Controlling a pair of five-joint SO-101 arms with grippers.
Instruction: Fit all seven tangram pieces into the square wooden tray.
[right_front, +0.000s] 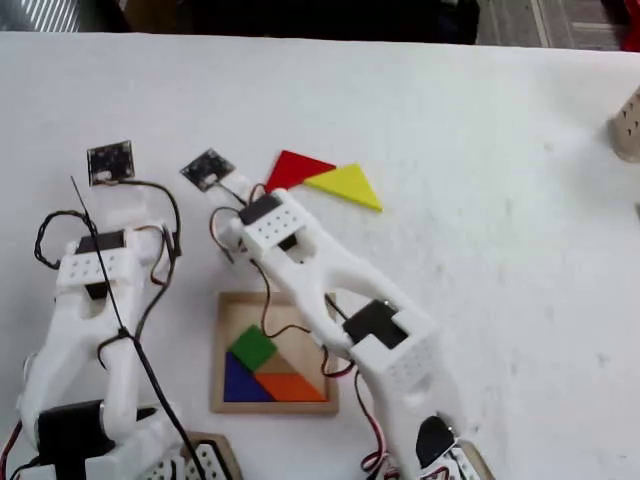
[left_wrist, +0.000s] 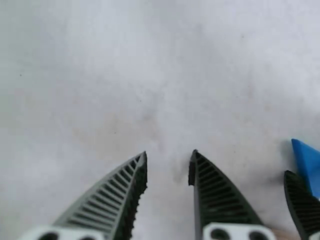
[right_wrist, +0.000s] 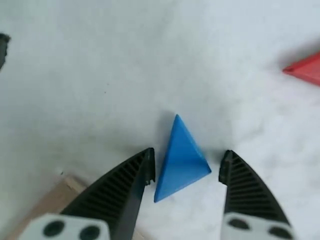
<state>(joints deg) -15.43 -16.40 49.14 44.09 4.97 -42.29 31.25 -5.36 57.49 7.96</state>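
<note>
The right gripper (right_wrist: 188, 152) stands wide open astride a light blue triangle (right_wrist: 181, 159) lying flat on the white table (right_front: 480, 150). The left gripper (left_wrist: 168, 153) is narrowly parted with nothing between its jaws. In the high view's lower middle, the wooden tray (right_front: 222, 350) holds a green square (right_front: 252, 347), a dark blue triangle (right_front: 240, 383) and an orange piece (right_front: 292, 385). A red triangle (right_front: 296, 168) and a yellow triangle (right_front: 347, 185) lie side by side at upper centre.

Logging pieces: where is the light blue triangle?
Right wrist view: the light blue triangle lies between the right gripper's open fingers, near the tray corner.
</note>
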